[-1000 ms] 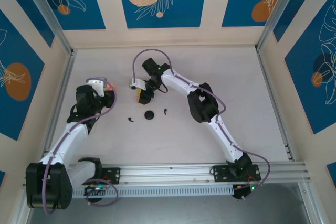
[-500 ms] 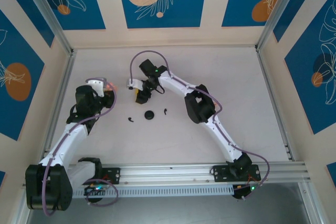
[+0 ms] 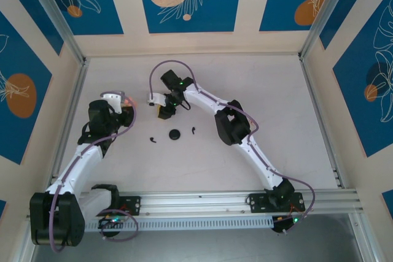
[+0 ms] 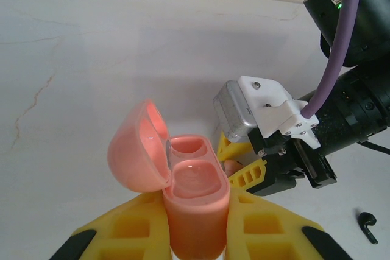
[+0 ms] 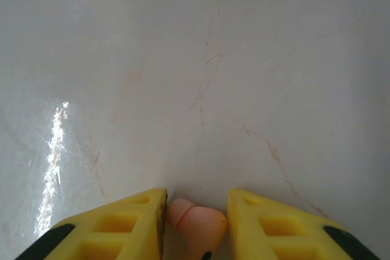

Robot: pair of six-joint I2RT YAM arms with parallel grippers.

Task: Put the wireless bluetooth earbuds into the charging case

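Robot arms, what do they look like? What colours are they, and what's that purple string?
The left arm and right arm are white tubes with chunky black joints. A purple cable loops along each, and a green light glows on the right one. The left end effector and right end effector have yellow fingers with square cut-outs.

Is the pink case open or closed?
Open. The pink charging case has its lid flipped back, showing two empty-looking wells.
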